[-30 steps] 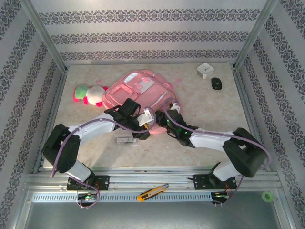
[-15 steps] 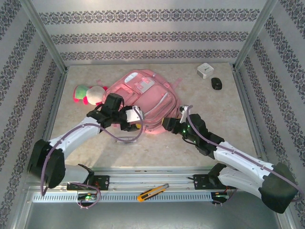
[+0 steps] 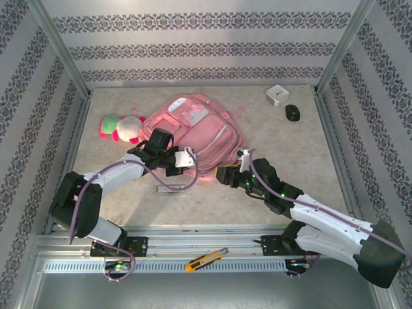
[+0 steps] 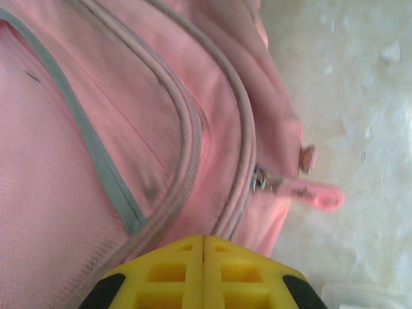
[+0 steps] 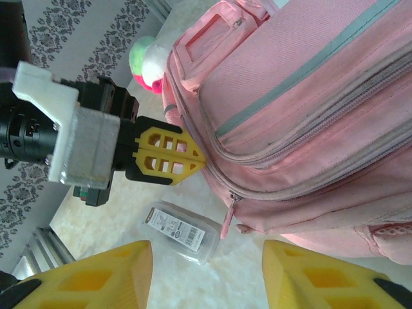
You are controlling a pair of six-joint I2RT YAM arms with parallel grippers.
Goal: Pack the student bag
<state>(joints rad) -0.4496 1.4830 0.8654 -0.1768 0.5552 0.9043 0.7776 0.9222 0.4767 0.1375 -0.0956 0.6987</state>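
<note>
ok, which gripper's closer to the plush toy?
Left. The left gripper, shut, sits at the student bag's near edge, to the plush toy's right; the right gripper, open, is farther right along that edge.

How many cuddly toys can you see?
1. The plush toy lies right beside the pink backpack, on its left in the top view. Others could be hidden inside it.

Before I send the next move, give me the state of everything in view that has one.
student bag: lying flat on the table, visible zips shut.
left hand: shut, nothing between its fingers, tips at the bag's side.
right hand: open, empty, near the bag's edge.
plush toy: lying on the table left of the bag.
clear packet: lying flat on the table, untouched.
</note>
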